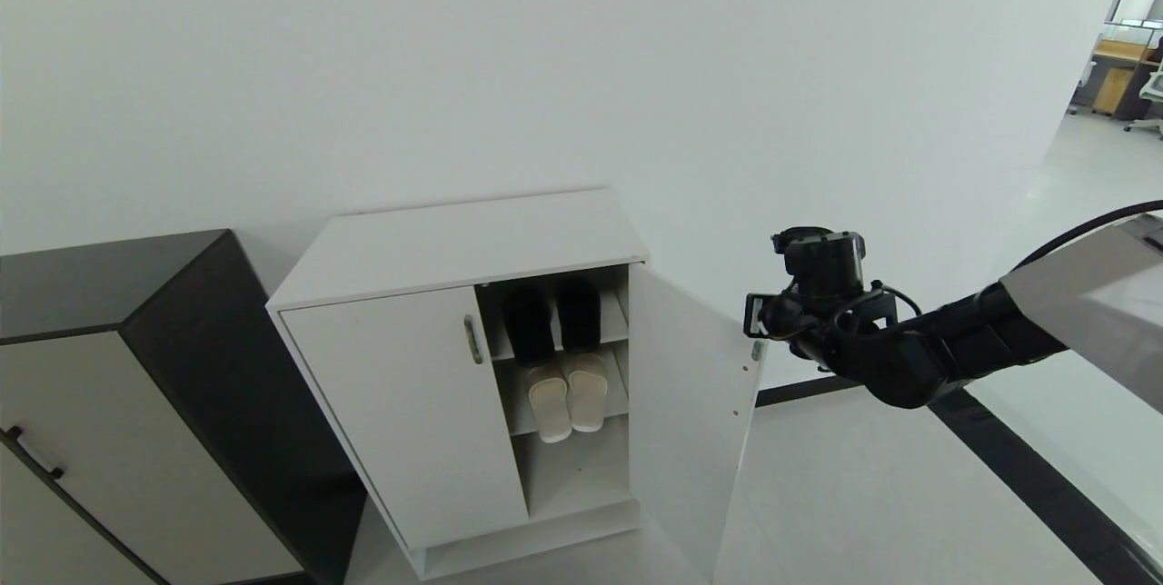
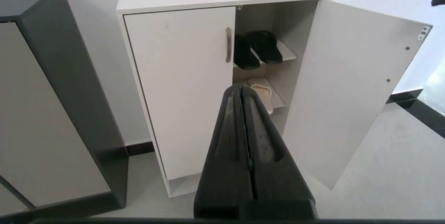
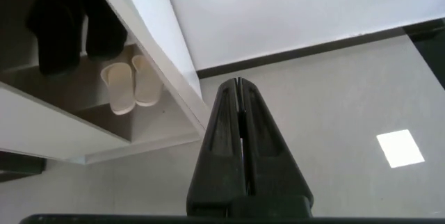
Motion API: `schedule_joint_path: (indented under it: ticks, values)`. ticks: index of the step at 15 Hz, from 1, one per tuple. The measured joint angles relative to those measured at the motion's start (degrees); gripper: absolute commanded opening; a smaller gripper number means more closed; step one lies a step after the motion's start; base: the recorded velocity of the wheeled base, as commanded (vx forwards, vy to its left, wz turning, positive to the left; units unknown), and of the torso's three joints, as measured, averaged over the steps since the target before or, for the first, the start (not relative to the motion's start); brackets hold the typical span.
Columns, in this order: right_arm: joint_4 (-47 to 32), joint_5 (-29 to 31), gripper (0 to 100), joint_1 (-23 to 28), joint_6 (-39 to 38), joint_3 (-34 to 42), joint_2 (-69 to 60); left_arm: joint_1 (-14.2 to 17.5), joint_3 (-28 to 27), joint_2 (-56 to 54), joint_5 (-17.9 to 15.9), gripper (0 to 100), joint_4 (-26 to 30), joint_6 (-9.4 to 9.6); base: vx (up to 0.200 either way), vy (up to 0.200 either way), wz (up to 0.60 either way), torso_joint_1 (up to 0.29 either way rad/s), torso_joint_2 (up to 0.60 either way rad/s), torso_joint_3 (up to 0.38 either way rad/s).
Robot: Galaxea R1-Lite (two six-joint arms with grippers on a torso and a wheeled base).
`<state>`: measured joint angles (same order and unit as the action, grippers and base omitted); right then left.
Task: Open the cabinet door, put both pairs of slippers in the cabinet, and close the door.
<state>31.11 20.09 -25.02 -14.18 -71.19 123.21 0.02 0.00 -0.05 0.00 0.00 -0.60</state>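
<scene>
Inspection finding: the white cabinet (image 1: 454,244) stands against the wall with its right door (image 1: 690,403) swung wide open. Its left door (image 1: 409,403) is shut, with the handle (image 1: 472,340) at its inner edge. Both pairs are inside: the black slippers (image 1: 554,317) on the top shelf and the cream slippers (image 1: 568,394) on the shelf below, toes outward. A dark cabinet (image 1: 136,312) sits just beside it on the left.

The right gripper (image 3: 238,85) has its fingers pressed together and holds nothing. It sits just off the open door's free edge, near the top; contact cannot be confirmed. The left gripper (image 2: 241,90) is likewise pressed together and empty, facing the cabinet front, well apart from it.

Assessment: loading appears complete, and only closing the door is left. The door is a stiff, flat panel on hinges and is likely light to swing. No handle shows on its inner face, so a push on the outer face near the free edge should serve better than a pinch. The smooth finish may let the fingers slide.
</scene>
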Motion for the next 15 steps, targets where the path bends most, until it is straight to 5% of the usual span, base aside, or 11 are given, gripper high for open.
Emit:
schedule_joint_path:
  ticks: [15]
  values:
    - [-0.44, 0.11, 0, -0.21, 0.28, 0.44, 3.19, 0.00, 0.00, 0.00, 0.00, 0, 0.00, 0.00, 0.000, 0.000, 0.00, 0.000, 0.00, 0.000]
